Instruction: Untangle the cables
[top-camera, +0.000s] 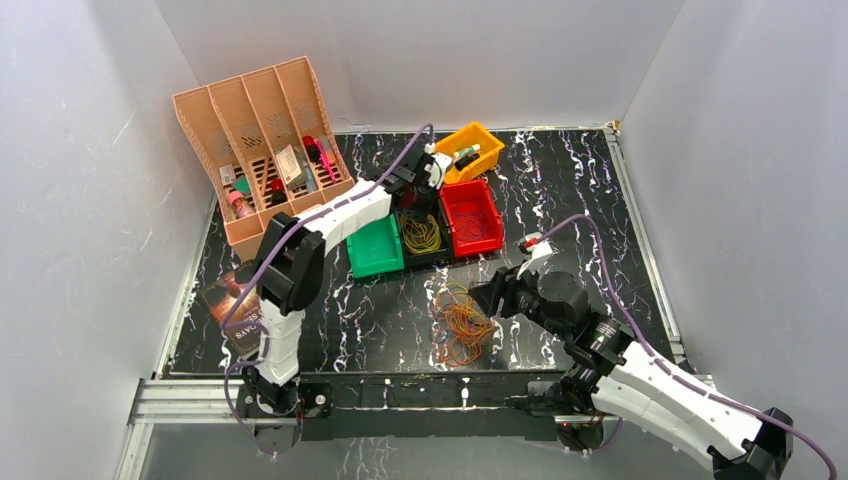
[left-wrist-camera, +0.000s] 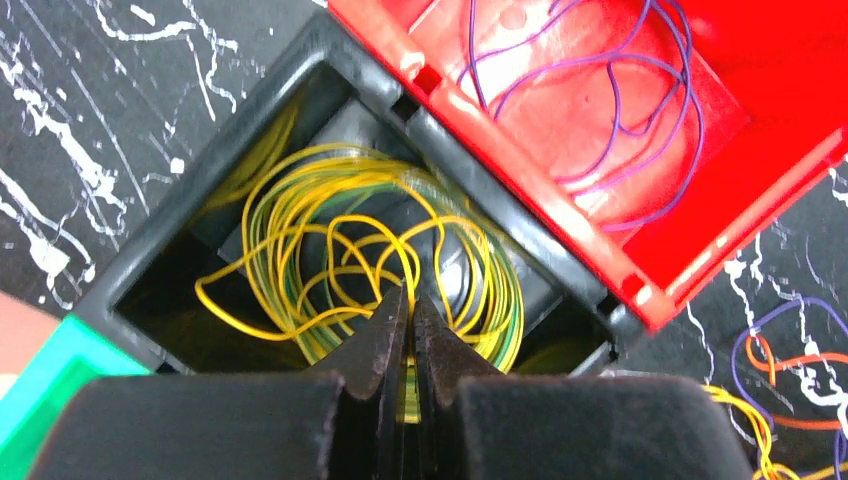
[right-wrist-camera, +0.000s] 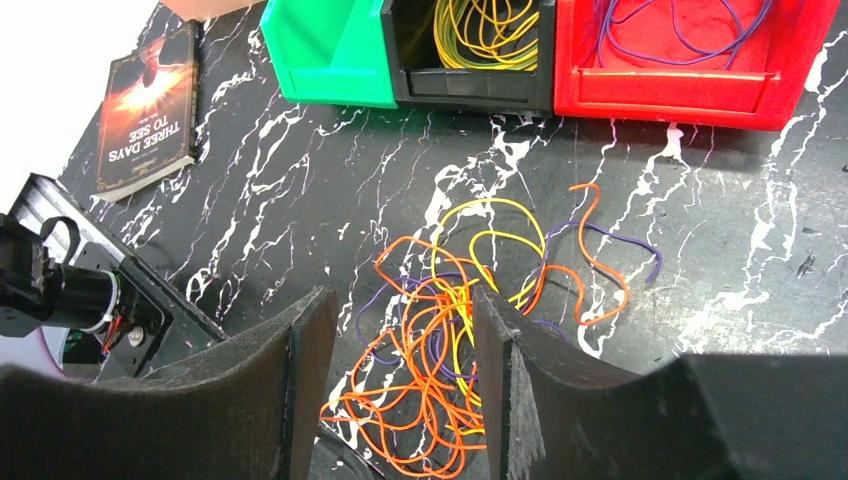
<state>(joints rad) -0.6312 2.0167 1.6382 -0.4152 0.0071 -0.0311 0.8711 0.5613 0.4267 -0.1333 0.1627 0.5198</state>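
Observation:
A tangle of orange, yellow and purple cables (top-camera: 462, 322) lies on the black marbled table in front of the bins; it also shows in the right wrist view (right-wrist-camera: 450, 350). My right gripper (top-camera: 492, 295) is open above the tangle's edge, its jaws (right-wrist-camera: 402, 300) apart and empty, with the cables well below them. My left gripper (top-camera: 418, 195) is over the black bin (top-camera: 425, 262) and shut (left-wrist-camera: 408, 295) on a yellow cable (left-wrist-camera: 330, 225) joining a coil of yellow and green loops in that bin (left-wrist-camera: 150, 250).
A red bin (top-camera: 492, 215) with purple cables (left-wrist-camera: 620, 110) stands right of the black one, a green bin (top-camera: 375, 245) left of it. A yellow bin (top-camera: 470, 150) and a peach organiser (top-camera: 260, 150) stand behind. A book (right-wrist-camera: 148, 110) lies at the left.

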